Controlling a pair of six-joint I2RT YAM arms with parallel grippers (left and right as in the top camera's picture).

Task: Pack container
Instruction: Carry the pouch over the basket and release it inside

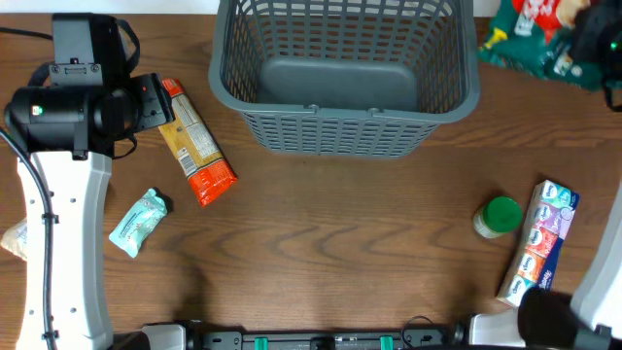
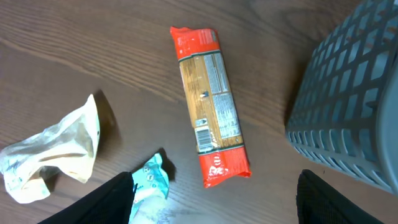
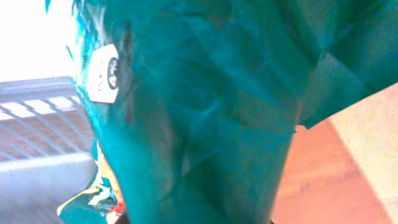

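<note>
The container, a dark grey slotted basket, stands empty at the table's back middle; its wall shows in the left wrist view. My left gripper is open and empty above the table, over the near end of a long orange-red pasta packet. My right gripper is at the back right, just right of the basket, shut on a green snack bag. The bag fills the right wrist view and hides the fingers.
A small teal packet lies left of centre. A crumpled beige bag sits at the left edge. A green-lidded jar and a tissue pack lie at the right front.
</note>
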